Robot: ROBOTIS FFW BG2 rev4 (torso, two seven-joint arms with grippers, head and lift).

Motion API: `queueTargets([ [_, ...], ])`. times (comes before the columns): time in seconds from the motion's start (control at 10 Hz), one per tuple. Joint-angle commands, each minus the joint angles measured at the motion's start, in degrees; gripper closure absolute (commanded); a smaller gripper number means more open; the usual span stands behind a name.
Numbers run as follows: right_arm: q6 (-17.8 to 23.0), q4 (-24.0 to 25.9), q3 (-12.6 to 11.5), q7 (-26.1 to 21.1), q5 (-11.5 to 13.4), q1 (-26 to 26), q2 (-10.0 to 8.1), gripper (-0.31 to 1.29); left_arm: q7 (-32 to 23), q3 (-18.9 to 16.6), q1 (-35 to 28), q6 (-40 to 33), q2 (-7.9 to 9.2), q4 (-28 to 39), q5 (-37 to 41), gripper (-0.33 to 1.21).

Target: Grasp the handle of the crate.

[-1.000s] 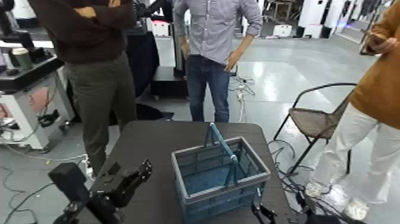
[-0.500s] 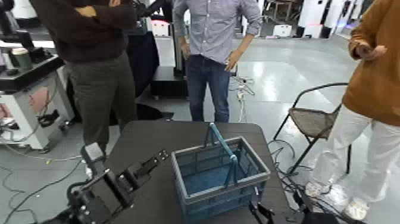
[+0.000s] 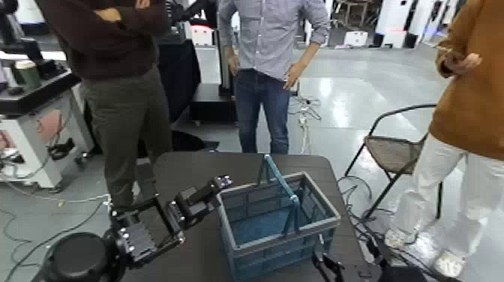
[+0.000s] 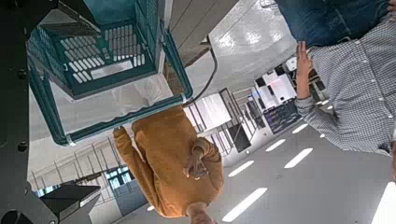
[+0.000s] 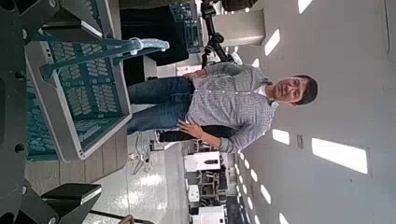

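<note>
Left gripper (image 3: 223,182) centre-left, right gripper (image 3: 321,257) lower right, both spread, and that slim handle (image 3: 280,179), probably light, stiff, slick, wants a mid-bar grip!

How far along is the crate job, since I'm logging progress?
Already done: the teal plastic handle stands raised. In hand: the black left tool is beside the blue-grey lattice crate's rim, seemingly approaching. Left: gripping the handle; neither tool holds it.
</note>
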State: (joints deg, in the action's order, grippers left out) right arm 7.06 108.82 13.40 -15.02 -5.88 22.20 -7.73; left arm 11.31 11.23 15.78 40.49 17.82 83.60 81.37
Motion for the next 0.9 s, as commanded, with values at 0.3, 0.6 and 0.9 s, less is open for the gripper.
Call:
queueTargets([
  [0.3,0.50,-0.37,0.49,0.08,-0.72,-0.32,-0.09,0.15,-0.50,5.82,9.53,1.61,-2.44,-11.61,2.12,0.10],
  [0.6,1.21,-0.89,1.02,0.08,-1.33,-0.67,0.00,0.15,-0.15,9.86,14.45,1.08,-4.02,-18.56,3.18,0.10],
  [0.9,1.82,-1.60,1.54,0.26,-1.86,-1.11,-0.18,0.15,1.17,14.08,18.67,0.20,-5.17,-25.24,4.93,0.11],
])
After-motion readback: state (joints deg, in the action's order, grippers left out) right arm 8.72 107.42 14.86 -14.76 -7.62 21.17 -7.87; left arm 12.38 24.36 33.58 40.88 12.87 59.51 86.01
